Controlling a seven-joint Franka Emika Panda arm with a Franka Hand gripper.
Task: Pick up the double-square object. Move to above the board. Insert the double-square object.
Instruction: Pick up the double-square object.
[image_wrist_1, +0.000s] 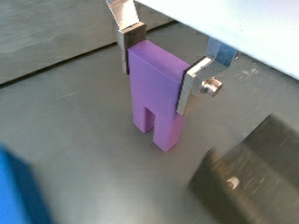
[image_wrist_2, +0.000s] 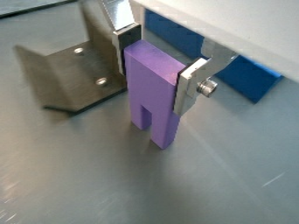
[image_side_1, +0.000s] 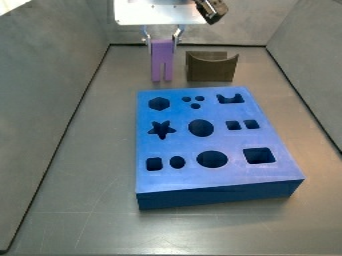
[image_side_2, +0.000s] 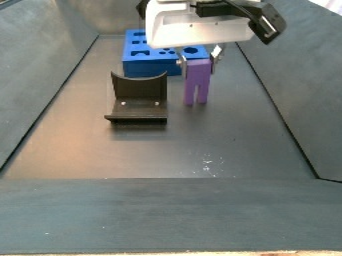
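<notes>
The double-square object is a tall light-purple block standing upright on the grey floor with its two prongs down. It shows in both wrist views and both side views. My gripper is over its upper end, with a silver finger pressed flat on each side, shut on it. From the side the gripper hangs straight above the block. The blue board with its shaped holes lies flat nearby, apart from the block, and also shows in a side view.
The dark L-shaped fixture stands on the floor close beside the block, seen in both wrist views. A blue corner of the board shows in both wrist views. Sloping grey walls bound the floor.
</notes>
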